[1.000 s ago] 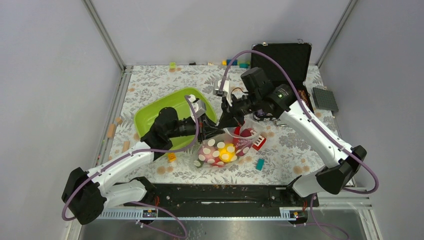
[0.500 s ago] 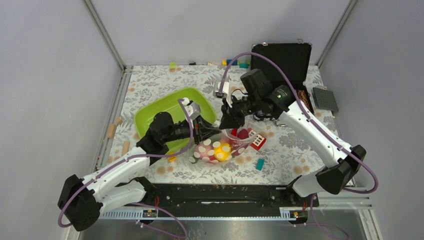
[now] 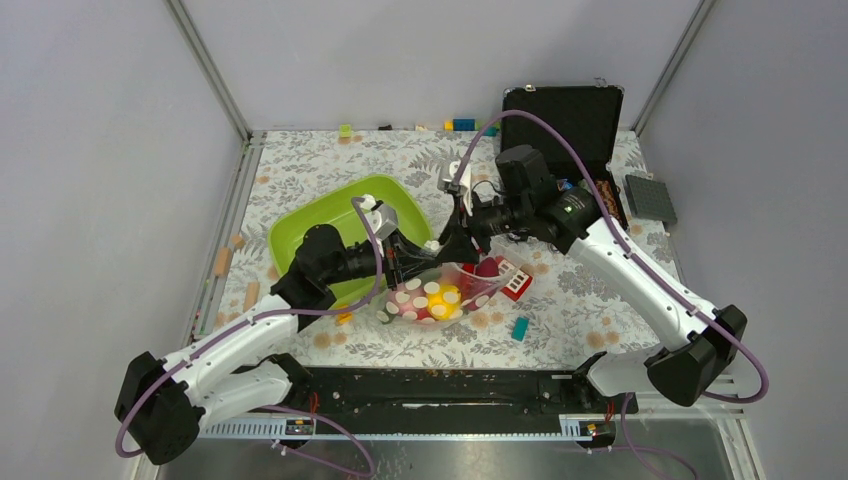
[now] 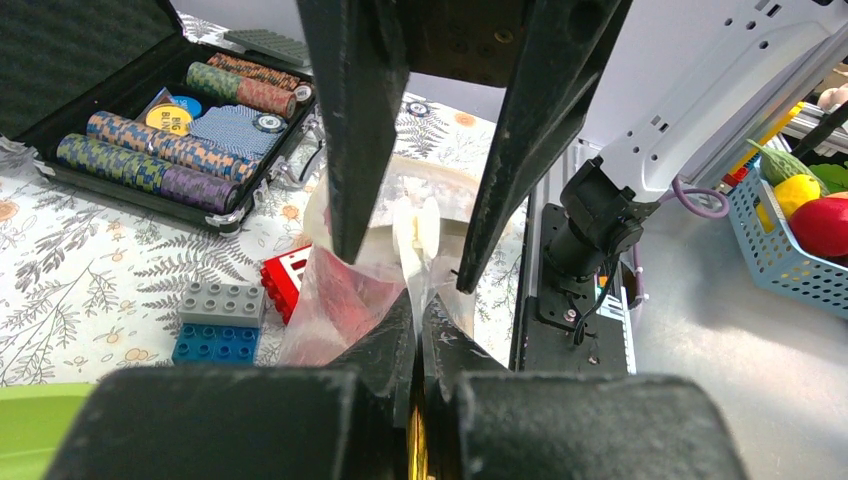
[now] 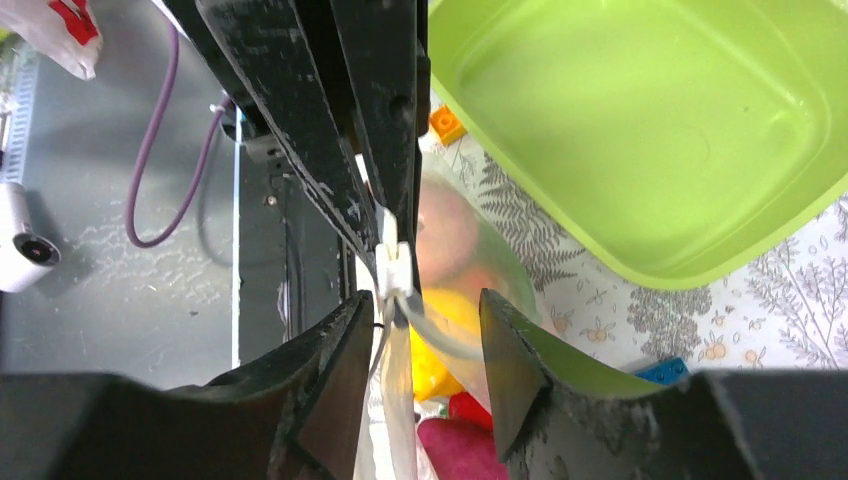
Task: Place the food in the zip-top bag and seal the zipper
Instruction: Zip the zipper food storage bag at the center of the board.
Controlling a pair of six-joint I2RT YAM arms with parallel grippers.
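Note:
The zip-top bag [image 3: 432,298], clear with white dots, lies in the middle of the table just right of the green tub. It holds the food: a yellow lemon [image 5: 447,352], a pink peach [image 5: 446,232] and a dark red piece [image 5: 462,448]. My left gripper [image 4: 417,298] is shut on the whitish zipper [image 4: 418,228] at the bag's mouth. My right gripper [image 5: 425,305] faces it from the other side, open. Its fingers [image 4: 345,130] straddle the mouth strip without pinching it. From above, both grippers [image 3: 425,262] [image 3: 455,243] meet over the mouth.
A lime-green tub [image 3: 335,225] stands left of the bag. An open black case of poker chips [image 4: 150,130] is at the back right, with a grey baseplate [image 3: 650,198] beside it. A red block [image 3: 516,284], a teal block [image 3: 520,327] and stacked grey and blue blocks [image 4: 220,320] lie around the bag.
My right gripper has opened and let go of the bag's mouth. The left arm has pulled the bag slightly left and keeps its hold.

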